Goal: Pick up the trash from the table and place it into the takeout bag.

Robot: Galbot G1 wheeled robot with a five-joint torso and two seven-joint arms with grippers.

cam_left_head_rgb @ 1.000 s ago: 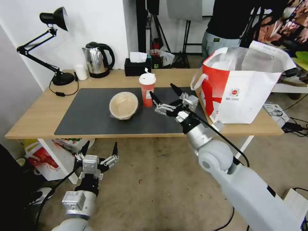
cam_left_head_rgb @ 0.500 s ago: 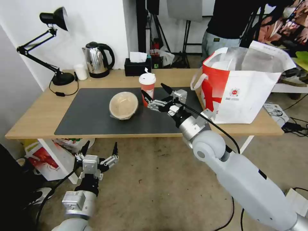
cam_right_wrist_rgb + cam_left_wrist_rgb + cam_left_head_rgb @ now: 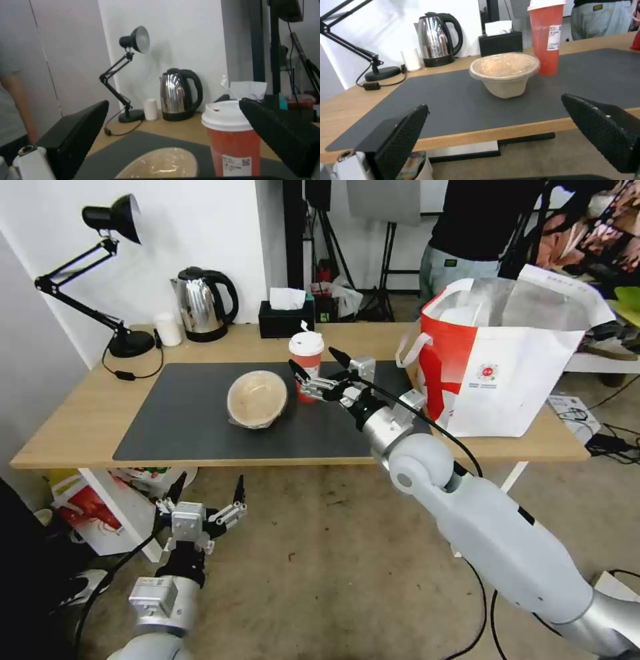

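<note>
Head view: reach for the red drink cup (image 3: 306, 365).
The cup stood upright on the table (image 3: 73, 427) mat beside the tan lidded bowl (image 3: 257, 399); the right gripper (image 3: 319, 369) was near it, fingers spread, and still had to move into place around it before closing. The takeout bag (image 3: 507, 360) stood well apart; the left gripper (image 3: 205, 489) hung open below the table edge.

— What sits just beyond the 2 black fingers (image 3: 83, 130) of the right gripper (image 3: 173, 140)?
— The red cup (image 3: 233, 145) with its white lid, close up and upright on the grey mat (image 3: 146, 145); the fingers stand wide apart.
— And beside it?
— The tan bowl (image 3: 160, 165), just beside the cup. Behind stand a kettle (image 3: 180, 95), a small white cup (image 3: 151, 108) and a black lamp (image 3: 130, 72).
</note>
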